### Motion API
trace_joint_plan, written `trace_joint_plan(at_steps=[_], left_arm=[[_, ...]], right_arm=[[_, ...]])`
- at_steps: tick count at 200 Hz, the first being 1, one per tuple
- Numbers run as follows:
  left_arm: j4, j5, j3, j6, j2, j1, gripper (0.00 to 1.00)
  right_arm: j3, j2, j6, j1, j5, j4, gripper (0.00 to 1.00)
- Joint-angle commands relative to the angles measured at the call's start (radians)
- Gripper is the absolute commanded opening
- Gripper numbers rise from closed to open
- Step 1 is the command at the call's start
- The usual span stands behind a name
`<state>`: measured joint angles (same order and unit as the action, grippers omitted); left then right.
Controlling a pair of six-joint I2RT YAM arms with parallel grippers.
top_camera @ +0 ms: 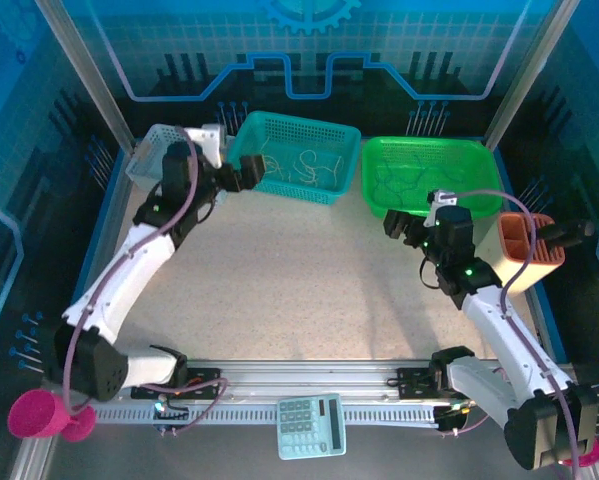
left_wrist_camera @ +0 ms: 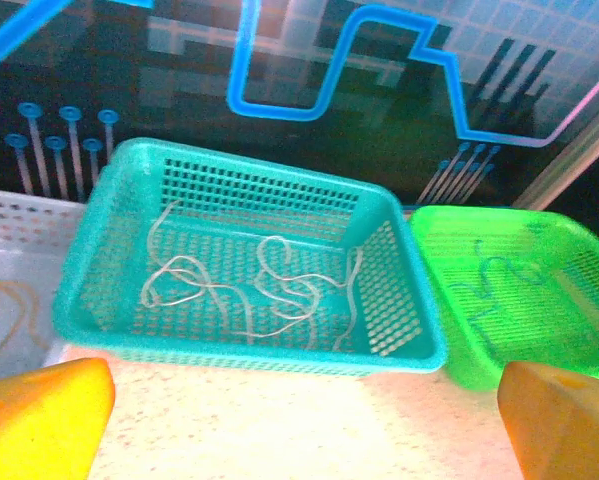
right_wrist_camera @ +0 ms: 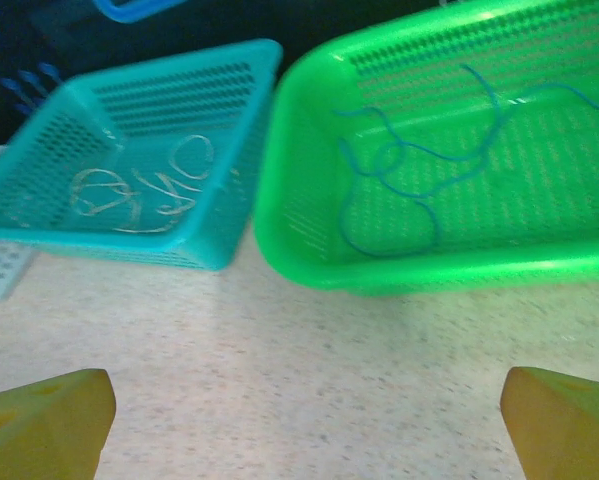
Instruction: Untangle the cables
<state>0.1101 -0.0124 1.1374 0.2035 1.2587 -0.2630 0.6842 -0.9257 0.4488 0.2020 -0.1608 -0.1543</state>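
Whitish cables [left_wrist_camera: 269, 290] lie in loose curls on the floor of a teal basket [left_wrist_camera: 419, 350] at the back of the table. Grey-blue cables [right_wrist_camera: 409, 170] loop across the floor of the green basket [right_wrist_camera: 309, 270] beside it. A yellowish cable [left_wrist_camera: 4, 310] shows in a white basket at the far left. My left gripper [left_wrist_camera: 299, 430] hovers open just in front of the teal basket [top_camera: 279, 190], with bare tabletop between its fingers. Open as well, my right gripper [right_wrist_camera: 304, 430] hangs over the table just before the green basket [top_camera: 379, 205], holding nothing.
The white basket [top_camera: 149, 160] stands left of the teal one. An orange holder [top_camera: 527, 250] is at the right edge. A calculator [top_camera: 312, 426] and pink cups [top_camera: 34, 415] sit by the arm bases. Speckled tabletop [top_camera: 299, 290] stretches between the arms.
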Motion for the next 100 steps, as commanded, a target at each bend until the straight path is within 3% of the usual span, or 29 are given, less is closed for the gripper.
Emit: trace_joint_plan(at_steps=[1,25,52,67,100], left_arm=[[-0.179,-0.128,-0.186,-0.077,-0.115,0.008,0.99],[-0.327,-0.247,-0.425,-0.14,-0.234,0.025,0.99],[-0.439,-0.373,-0.605,-0.153,-0.254,0.076,0.99],[-0.521,-0.471,-0.679,-0.126,-0.225,0.09,0.99],[-0.794,-0.5,-0.791,-0.181,-0.053,0.091,0.99]], right_arm=[[-0.031,-0.015,-0.055,0.001,-0.135,0.105,1.0],[-0.042,-0.048,-0.137,0.007,-0.195,0.143,1.0],[-0.094,-0.082,-0.246,0.009,-0.288,0.256,1.0],[-0.151,-0.118,-0.305,0.003,-0.364,0.379,1.0],[-0.244,-0.272,-0.344,-0.026,-0.413,0.587,1.0]])
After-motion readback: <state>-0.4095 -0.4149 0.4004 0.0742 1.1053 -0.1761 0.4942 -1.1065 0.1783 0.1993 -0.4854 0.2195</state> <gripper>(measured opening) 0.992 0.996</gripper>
